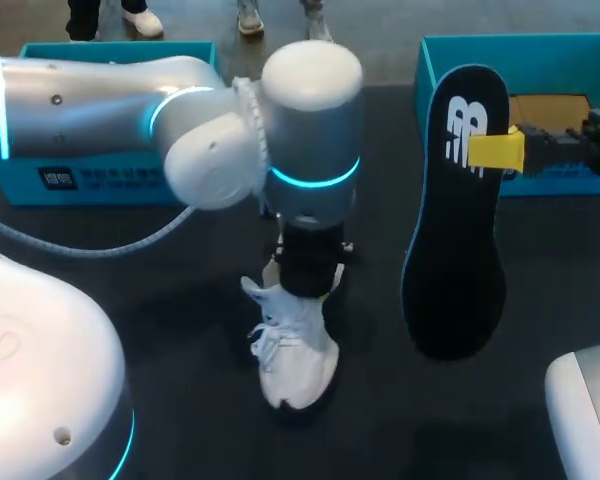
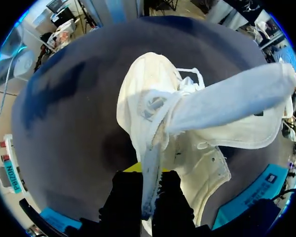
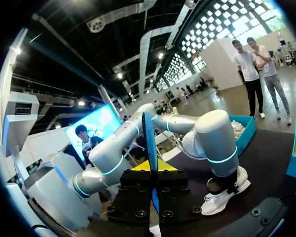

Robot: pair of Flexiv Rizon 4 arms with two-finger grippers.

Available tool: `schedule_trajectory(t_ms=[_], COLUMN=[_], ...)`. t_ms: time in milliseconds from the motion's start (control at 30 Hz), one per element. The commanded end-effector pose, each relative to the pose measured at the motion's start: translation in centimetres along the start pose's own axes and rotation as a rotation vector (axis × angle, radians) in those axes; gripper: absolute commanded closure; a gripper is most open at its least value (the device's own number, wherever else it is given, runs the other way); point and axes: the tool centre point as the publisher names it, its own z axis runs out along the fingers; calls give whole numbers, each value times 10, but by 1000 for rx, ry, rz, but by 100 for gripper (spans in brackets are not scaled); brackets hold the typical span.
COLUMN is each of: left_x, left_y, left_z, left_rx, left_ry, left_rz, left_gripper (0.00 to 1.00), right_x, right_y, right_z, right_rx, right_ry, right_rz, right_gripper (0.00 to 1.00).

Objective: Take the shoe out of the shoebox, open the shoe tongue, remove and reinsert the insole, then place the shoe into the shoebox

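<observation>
Your teal shoebox, table's far right: tan paper inside. Your white shoe: on the table, outside the box, tongue clamped in left gripper. Your black insole: aloft, upright, pinched by right gripper.

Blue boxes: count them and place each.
2. One blue box at the table's far left, behind the left arm; the other at far right, behind the raised insole.

The shoe is overhung by the left arm; open desk is found between it and the raised insole.
</observation>
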Motion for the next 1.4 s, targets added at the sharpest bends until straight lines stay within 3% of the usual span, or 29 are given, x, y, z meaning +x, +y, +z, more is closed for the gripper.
schedule_trajectory(t_ms=[33, 733, 767, 800, 833, 1167, 1400], left_x=[-13, -26, -26, -26, -25, -24, -17], left_y=[11, 10, 11, 11, 11, 13, 20], left_z=[1, 27, 28, 29, 29, 5, -33], left_rx=[42, 62, 55, 52, 46, 43, 59], left_ry=[19, 82, 80, 78, 73, -22, -180], left_rz=[-18, -109, -121, -123, -130, -212, -269], left_gripper=[100, 100, 76, 11, 0, 0, 0], right_x=[0, 0, 0, 0, 0, 0, 0], right_y=[5, 5, 5, 5, 5, 5, 5], right_z=[2, 2, 2, 2, 2, 2, 2], right_rx=[9, 9, 9, 9, 9, 9, 9], right_ry=[-1, -1, -1, -1, -1, -1, -1], right_rz=[2, 2, 2, 2, 2, 2, 2], right_gripper=[100, 100, 100, 100, 100, 100, 100])
